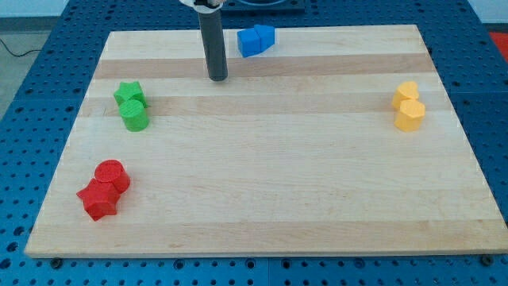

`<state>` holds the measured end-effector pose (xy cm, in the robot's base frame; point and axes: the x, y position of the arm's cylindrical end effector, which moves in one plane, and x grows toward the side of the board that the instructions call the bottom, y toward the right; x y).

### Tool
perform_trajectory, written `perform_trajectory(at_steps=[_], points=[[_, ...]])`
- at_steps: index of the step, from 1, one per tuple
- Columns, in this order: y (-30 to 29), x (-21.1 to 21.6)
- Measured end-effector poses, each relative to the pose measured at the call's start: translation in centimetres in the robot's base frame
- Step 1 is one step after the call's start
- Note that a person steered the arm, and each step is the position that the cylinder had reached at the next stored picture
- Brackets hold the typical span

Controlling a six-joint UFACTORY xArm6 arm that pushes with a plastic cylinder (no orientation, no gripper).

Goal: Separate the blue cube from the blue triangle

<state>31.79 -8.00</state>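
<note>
Two blue blocks sit touching near the view's top, a little left of centre: the blue cube [250, 42] on the left and the blue triangle [266, 35] on the right, though their shapes are hard to tell apart. My tip [218, 78] rests on the board, below and to the left of the blue pair, about a block's width away and not touching them.
A green star [128, 94] and a green cylinder [134, 115] touch at the left. A red cylinder [112, 175] and a red star [98, 199] touch at the lower left. Two yellow blocks [409, 106] touch at the right. The wooden board [270, 183] lies on a blue perforated table.
</note>
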Motion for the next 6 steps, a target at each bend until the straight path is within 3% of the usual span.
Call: perform_trajectory(at_steps=[2, 3, 4, 5, 6], points=[[-0.9, 2.7], [3.6, 2.3], [10.5, 0.4], [16.5, -4.6], [17.8, -11.4]])
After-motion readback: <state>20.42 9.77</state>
